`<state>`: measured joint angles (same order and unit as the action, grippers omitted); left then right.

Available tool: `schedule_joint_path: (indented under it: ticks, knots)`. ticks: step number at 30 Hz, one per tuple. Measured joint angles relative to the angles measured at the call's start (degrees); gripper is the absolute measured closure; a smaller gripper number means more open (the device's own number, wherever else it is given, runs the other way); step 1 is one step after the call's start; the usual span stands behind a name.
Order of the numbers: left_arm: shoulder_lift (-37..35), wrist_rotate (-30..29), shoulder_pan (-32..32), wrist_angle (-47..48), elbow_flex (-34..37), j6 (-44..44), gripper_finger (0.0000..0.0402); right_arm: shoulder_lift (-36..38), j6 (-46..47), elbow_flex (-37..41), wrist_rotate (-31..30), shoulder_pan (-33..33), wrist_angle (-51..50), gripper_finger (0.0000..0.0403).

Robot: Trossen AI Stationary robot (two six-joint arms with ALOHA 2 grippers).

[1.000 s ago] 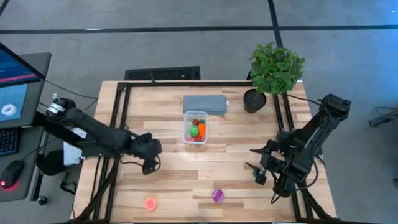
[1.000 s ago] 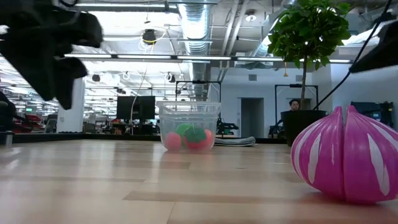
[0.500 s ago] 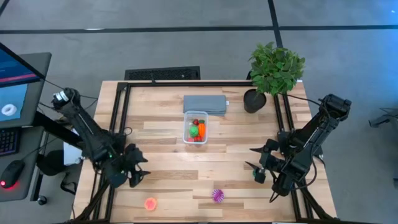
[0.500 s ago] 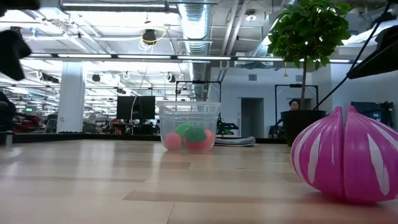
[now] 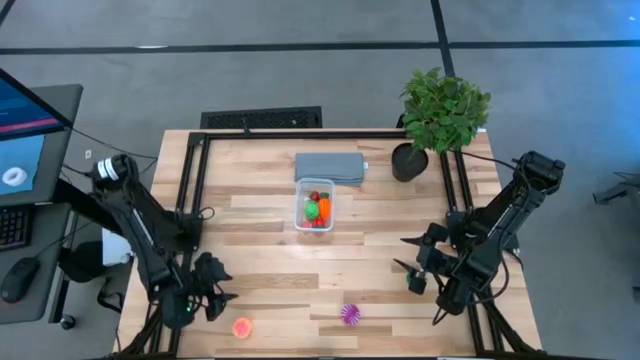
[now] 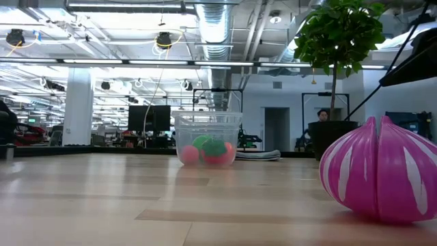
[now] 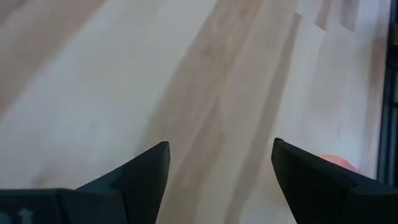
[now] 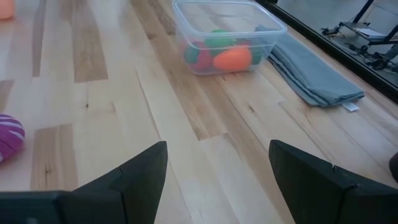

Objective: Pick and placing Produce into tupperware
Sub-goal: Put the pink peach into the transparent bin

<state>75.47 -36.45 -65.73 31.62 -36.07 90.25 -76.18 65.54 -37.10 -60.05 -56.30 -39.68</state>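
The clear tub (image 5: 314,205) stands mid-table with red, green and orange produce inside; it also shows in the low view (image 6: 207,139) and the right wrist view (image 8: 227,34). A pink-orange piece (image 5: 242,327) and the striped purple onion (image 5: 350,314) lie by the near edge; the onion looms large in the low view (image 6: 379,171). My left gripper (image 5: 222,288) hovers open near the near left corner, just left of the pink piece (image 7: 339,163). My right gripper (image 5: 402,253) waits open at the table's right, its fingers spread wide (image 8: 217,180).
A folded grey pad (image 5: 330,167) lies just behind the tub. A potted plant (image 5: 440,110) stands at the far right corner. Black frame rails run along the table's edges. Bare wood lies between the tub and the two loose pieces.
My left arm has swung from the table's left middle toward the near left corner, coming close to the pink-orange piece and dropping out of the low view. Its gripper has stayed open. The produce, tub and right arm have kept still.
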Motion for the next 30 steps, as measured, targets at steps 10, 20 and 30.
schedule_joint_path:
  ticks: [10,20,30]
  knots:
    - [2.89,1.37,-5.23,-11.18,-1.01,8.55,0.0132,0.00,-4.70,0.00,-0.04,1.76,3.21,0.0097]
    - [4.12,9.37,-1.69,3.22,-14.32,15.69,0.0132,0.00,-12.58,-0.02,0.04,2.87,9.29,0.0097]
    - [12.45,22.85,4.95,14.42,-26.81,15.35,0.0132,0.00,-11.46,2.34,2.88,-0.39,17.18,0.0097]
